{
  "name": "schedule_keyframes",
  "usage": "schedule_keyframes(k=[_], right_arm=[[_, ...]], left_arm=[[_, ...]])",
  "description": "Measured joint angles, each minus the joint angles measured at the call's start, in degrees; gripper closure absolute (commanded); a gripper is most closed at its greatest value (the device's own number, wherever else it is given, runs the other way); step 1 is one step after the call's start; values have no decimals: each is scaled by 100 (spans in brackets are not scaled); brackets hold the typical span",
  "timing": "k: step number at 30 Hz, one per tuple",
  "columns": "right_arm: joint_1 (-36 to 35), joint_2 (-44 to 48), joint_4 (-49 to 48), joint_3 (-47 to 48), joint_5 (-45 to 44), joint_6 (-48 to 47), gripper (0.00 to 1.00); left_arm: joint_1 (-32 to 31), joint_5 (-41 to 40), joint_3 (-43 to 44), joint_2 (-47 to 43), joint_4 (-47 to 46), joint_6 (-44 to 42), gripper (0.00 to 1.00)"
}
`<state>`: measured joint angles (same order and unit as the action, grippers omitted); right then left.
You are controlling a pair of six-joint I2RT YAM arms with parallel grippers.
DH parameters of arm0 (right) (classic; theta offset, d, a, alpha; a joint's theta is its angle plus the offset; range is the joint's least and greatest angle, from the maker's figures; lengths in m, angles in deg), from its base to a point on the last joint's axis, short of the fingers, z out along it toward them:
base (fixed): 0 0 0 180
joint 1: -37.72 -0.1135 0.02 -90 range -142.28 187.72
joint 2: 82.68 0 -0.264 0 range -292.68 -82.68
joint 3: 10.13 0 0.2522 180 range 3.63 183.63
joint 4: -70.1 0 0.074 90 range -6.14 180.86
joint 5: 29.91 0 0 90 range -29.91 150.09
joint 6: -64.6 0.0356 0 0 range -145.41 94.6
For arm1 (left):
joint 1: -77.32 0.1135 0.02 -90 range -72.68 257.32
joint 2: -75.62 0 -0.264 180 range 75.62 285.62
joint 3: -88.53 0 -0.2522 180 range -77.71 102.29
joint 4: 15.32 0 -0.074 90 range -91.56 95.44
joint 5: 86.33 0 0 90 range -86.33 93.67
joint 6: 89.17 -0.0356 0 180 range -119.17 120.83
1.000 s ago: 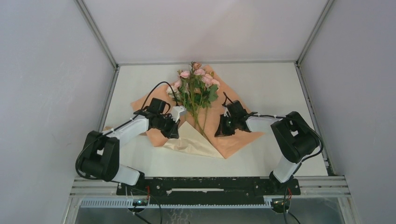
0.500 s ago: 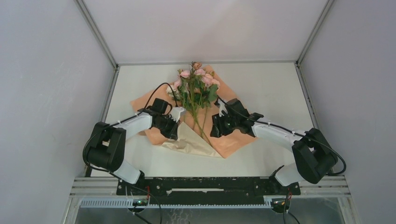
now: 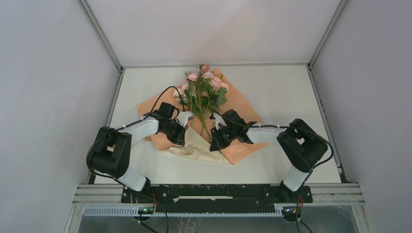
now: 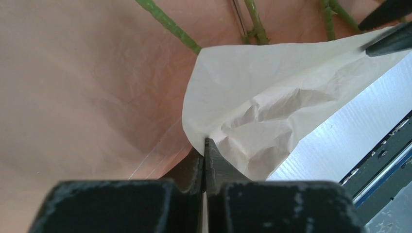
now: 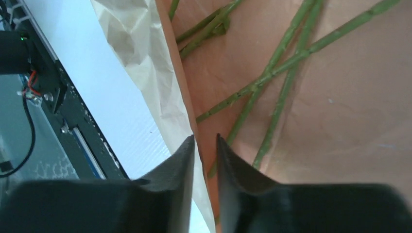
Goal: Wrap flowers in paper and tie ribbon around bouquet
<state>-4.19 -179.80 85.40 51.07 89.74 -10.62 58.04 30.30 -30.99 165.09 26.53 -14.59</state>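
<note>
1. The left gripper [image 4: 205,148] is pinched tight on a folded-over, pale corner of the paper [image 3: 237,153], which lies spread on the table [image 3: 286,92].
2. The flowers [image 3: 206,85] lie mid-sheet, with blooms at the far end and stems [image 5: 286,58] pointing toward the arms.
3. The right gripper [image 5: 203,143] has its jaws slightly apart, straddling the paper's near edge just beside the stems.

Green stems [image 5: 257,87] on paper [image 5: 350,121], fingers [image 5: 180,165] astride edge

Top view: high behind the near edge, looking down over the whole table [image 3: 286,92]. Wrist views: very close over the paper [image 4: 73,97], from opposite sides; both share its folded pale flap and the flower stems [image 5: 260,85].
</note>
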Motion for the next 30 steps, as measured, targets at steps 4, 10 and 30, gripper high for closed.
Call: schedule_keyframes(k=[4, 10, 30], right_arm=[[-17, -125, -52, 0, 120, 35, 100], [153, -136, 17, 0, 155, 59, 100], [717, -79, 776, -2, 223, -111, 100]], left_arm=[[0, -9, 13, 2, 28, -44, 51], [24, -118, 356, -57, 428, -588, 30], [46, 234, -157, -2020, 1967, -3792, 2]])
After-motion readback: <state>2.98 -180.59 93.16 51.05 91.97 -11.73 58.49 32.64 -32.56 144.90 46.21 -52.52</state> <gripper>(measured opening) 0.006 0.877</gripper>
